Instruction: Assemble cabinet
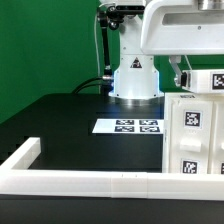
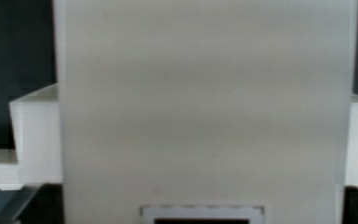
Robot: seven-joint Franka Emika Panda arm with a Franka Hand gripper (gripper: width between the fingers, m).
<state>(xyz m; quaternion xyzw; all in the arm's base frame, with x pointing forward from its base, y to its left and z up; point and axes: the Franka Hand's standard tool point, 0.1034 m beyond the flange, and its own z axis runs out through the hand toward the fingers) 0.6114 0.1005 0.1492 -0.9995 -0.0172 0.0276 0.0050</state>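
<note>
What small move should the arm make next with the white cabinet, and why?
Probably a slow, straight lift, then a look. The cabinet stands at the exterior view's right beside the marker board, and it fills the wrist view, so the gripper's hold cannot be confirmed.

Matt white plastic cabinet (image 1: 193, 130) on a smooth, matt black table (image 1: 70, 125).

Bright even light in the exterior view, soft sheen on the black table (image 1: 60, 125) near the marker board (image 1: 130, 126), wrist view blurred, cabinet (image 2: 202, 110) washed grey
</note>
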